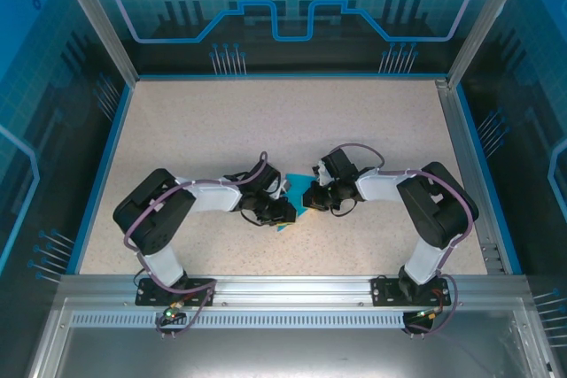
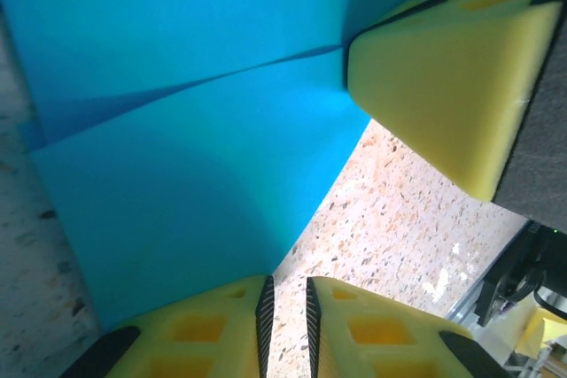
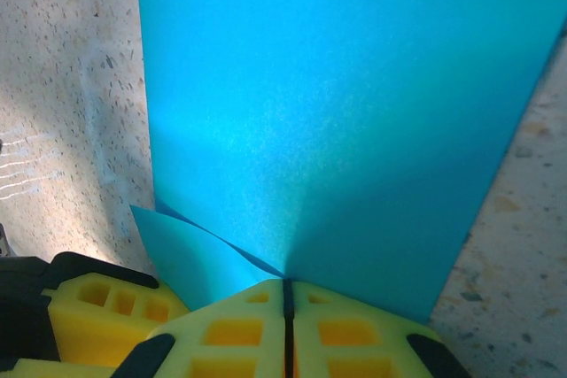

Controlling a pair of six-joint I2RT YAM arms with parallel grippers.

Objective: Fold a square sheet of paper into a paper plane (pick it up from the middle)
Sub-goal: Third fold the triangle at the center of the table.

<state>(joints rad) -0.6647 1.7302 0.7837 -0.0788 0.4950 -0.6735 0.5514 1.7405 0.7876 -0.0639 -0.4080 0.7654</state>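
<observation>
Pinching the square sheet of paper (image 3: 337, 112) in closed right hand (image 3: 285, 294), seemingly fixing its crease, with left hand (image 2: 285, 307) at 9 o'clock barely parted, empty.

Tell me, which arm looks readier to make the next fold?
Probably left: the right pincer is shut on the paper, anchoring it, while the left pincer sits slightly parted, empty, at the paper's edge.
</observation>
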